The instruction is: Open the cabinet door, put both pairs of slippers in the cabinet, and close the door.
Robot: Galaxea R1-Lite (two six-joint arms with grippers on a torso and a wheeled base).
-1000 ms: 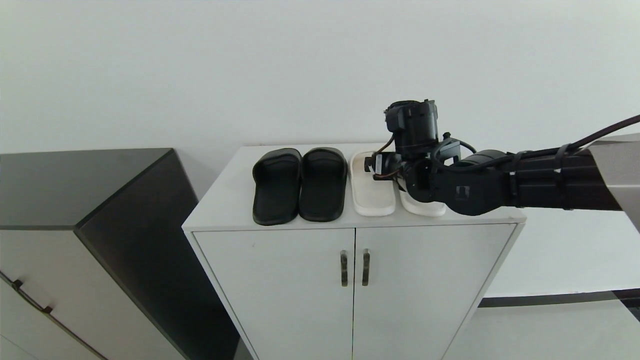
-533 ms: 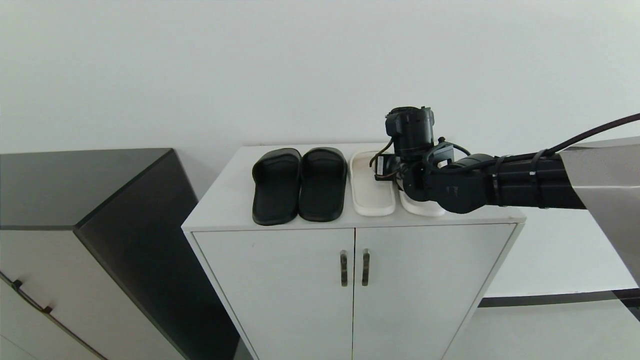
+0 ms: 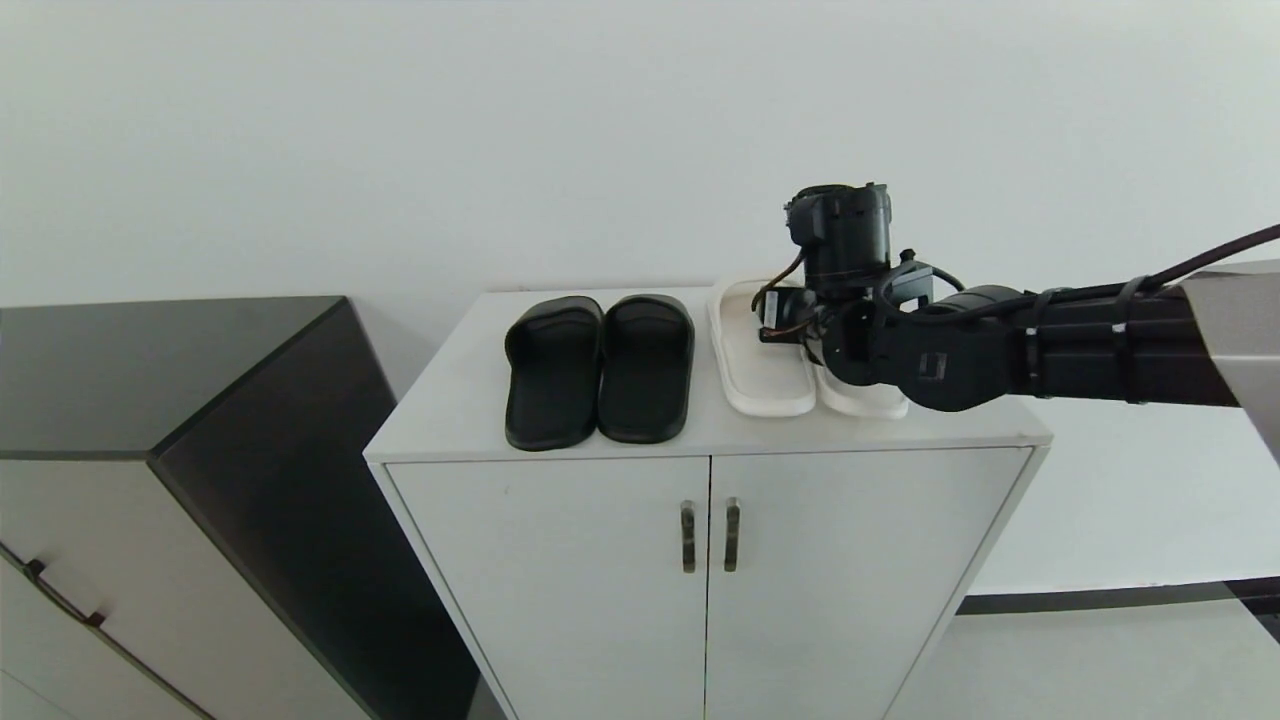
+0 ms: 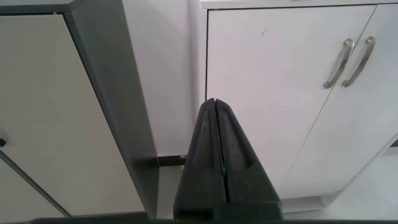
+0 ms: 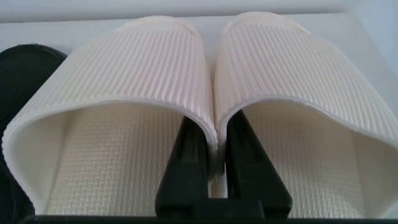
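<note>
you have: white cabinet (image 3: pixel 455 415), both doors (image 3: pixel 560 600) shut, two metal handles (image 3: pixel 688 536) at the centre seam. black slippers (image 3: pixel 598 368), one pair, flat and side by side on the top, left half. white slippers (image 3: pixel 765 370), ribbed straps, right half, adjoining strap sides pinched together by the right gripper (image 5: pixel 214 134).

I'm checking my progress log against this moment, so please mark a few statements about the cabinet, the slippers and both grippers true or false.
1. Both cabinet doors are shut. True.
2. The black slippers are already inside the cabinet. False: they lie on the cabinet top, beside the white slippers.
3. The right gripper pinches the adjoining straps of the white slippers, one finger inside each. True.
4. The left gripper holds a door handle. False: it is shut on nothing, low and apart from the handles.
</note>
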